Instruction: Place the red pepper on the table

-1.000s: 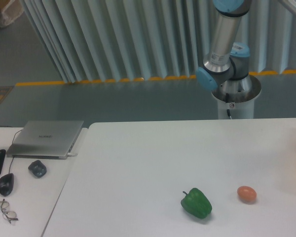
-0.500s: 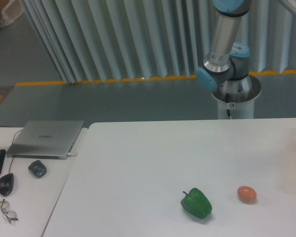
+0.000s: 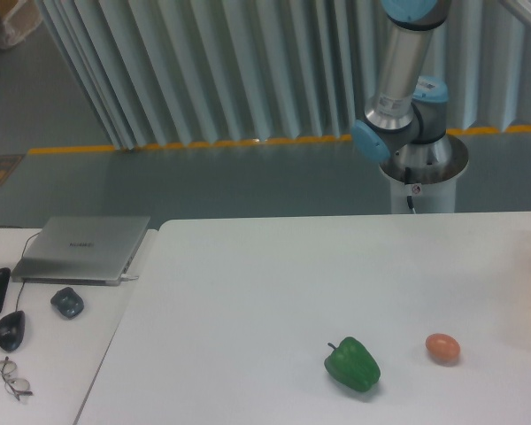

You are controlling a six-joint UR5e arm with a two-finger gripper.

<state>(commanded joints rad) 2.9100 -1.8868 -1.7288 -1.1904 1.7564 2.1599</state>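
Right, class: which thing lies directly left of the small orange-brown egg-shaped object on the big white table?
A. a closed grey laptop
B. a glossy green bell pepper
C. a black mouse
B: the glossy green bell pepper lies just left of the small orange-brown egg-shaped object on the big white table.

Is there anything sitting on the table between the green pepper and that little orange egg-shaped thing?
No. In the camera view, the stretch of white table between the green pepper and the orange egg-shaped thing is bare.
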